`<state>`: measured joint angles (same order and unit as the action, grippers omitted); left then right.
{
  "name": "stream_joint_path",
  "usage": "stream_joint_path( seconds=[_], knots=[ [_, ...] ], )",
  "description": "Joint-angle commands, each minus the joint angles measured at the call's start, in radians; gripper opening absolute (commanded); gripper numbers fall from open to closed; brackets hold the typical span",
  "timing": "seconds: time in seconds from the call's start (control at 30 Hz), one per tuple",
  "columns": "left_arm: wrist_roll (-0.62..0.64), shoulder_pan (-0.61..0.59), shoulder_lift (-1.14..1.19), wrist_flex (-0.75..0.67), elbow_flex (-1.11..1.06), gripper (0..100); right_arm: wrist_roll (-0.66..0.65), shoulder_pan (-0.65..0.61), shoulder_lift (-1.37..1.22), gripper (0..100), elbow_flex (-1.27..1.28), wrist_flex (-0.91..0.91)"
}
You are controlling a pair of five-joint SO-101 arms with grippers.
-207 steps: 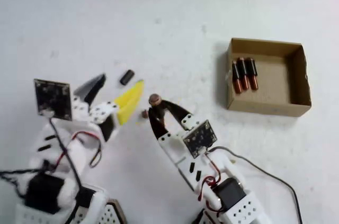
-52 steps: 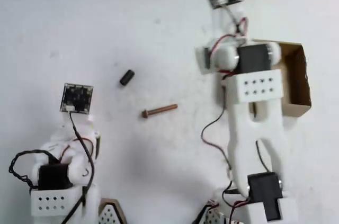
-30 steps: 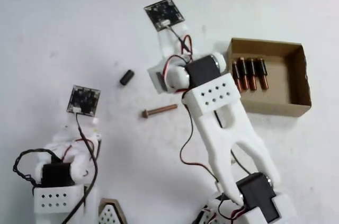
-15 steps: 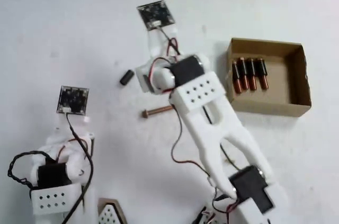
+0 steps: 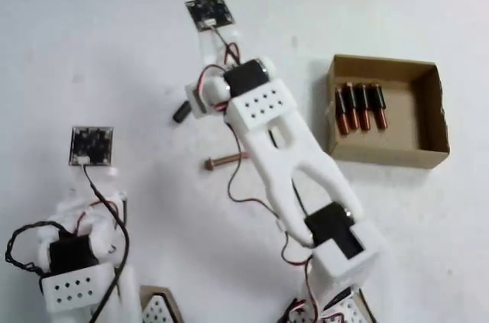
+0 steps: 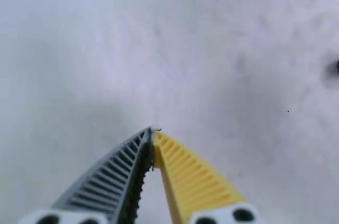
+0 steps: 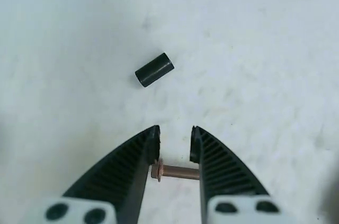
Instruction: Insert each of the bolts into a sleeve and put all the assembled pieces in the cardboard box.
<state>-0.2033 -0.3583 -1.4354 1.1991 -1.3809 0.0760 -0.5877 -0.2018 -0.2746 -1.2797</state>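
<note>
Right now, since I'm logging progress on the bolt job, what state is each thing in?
bolt: lying loose, no sleeve on it.
sleeve: lying on its side, empty.
cardboard box: open, four assembled pieces lying inside.
left gripper: shut, empty.
right gripper: open, over the bolt, not closed on it.

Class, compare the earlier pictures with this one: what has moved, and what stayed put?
The right gripper put a fourth assembled piece into the cardboard box, then swung back, open, above the loose bolt. The left gripper drew back and shut. Bolt and sleeve stayed.
</note>
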Motion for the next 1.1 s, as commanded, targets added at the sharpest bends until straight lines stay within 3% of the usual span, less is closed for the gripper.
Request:
stream_joint_path(
  seconds=[0.0, 0.2, 0.37, 0.57, 0.73, 0.9, 1.07],
  knots=[
    [-0.003, -0.012, -0.004, -0.060, -0.011, 2, -0.081, -0.015, -0.033, 8.1, -0.055, 0.022],
    [-0.003, -0.012, -0.004, -0.081, -0.026, 2, -0.236, -0.030, -0.134, 8.1, -0.055, 0.131],
    [-0.005, -0.008, -0.004, -0.081, -0.026, 2, -0.242, -0.054, -0.162, 8.1, -0.055, 0.186],
    [-0.005, -0.012, -0.004, -0.080, -0.028, 2, 0.103, -0.064, -0.176, 8.1, -0.092, 0.216],
    [-0.005, -0.012, -0.004, -0.080, -0.028, 2, 0.144, -0.073, -0.251, 11.8, -0.196, 0.177],
    [-0.005, -0.012, -0.004, -0.080, -0.028, 2, 0.379, -0.077, -0.371, 28.6, -0.344, 0.120],
    [-0.005, -0.012, -0.004, -0.080, -0.028, 2, 0.529, -0.081, -0.489, 29.8, -0.505, 0.084]
  ],
)
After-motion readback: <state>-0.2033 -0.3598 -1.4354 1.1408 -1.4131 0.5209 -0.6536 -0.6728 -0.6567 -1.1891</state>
